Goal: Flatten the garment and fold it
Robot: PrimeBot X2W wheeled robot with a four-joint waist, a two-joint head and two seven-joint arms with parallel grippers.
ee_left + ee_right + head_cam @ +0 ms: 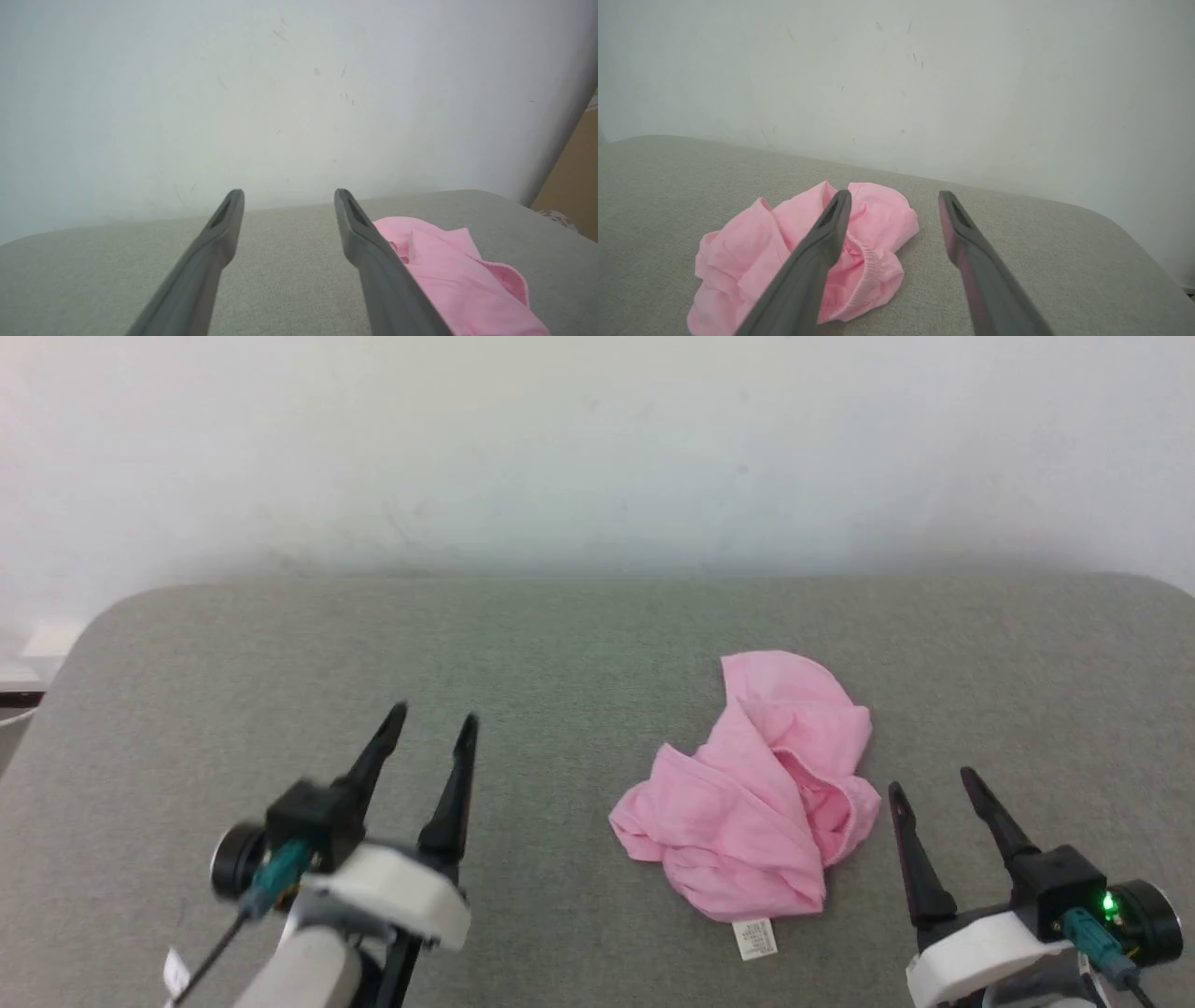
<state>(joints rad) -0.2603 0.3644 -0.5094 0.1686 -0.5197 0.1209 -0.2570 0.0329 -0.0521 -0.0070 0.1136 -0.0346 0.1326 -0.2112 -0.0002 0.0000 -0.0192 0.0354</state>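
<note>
Left gripper (434, 714) at lower left of the head view: fingers spread, nothing between them, held above the bare grey fabric-covered tabletop (560, 635), well apart from the cloth. Its wrist view shows both fingers parted over bare table, pink cloth off at lower right. Right gripper (932, 781) at lower right of the head view: also spread and empty, fingertips just beside the heap's right edge; contact can't be confirmed, looks apart. In the right wrist view its left finger overlaps the cloth in the picture and its right finger sits over bare table, no cloth pinched. Garment (756, 803): light pink thin cloth, lying in a crumpled heap right of centre in the head view, lower half, closer to the right gripper than the left. Layers folded over one another, shape not readable as shorts. Gathered waistband (871, 270) shows curled at the near right of the heap in the right wrist view. Small white care label (754, 938) sticks out at the heap's bottom edge. Plain pale wall (597, 448) fills the top of the frame. Progress, as judged: nothing done, not flattened, not folded, no grasp taken. Left to do: grab edges or waistband, spread flat, smooth, then fold.
</note>
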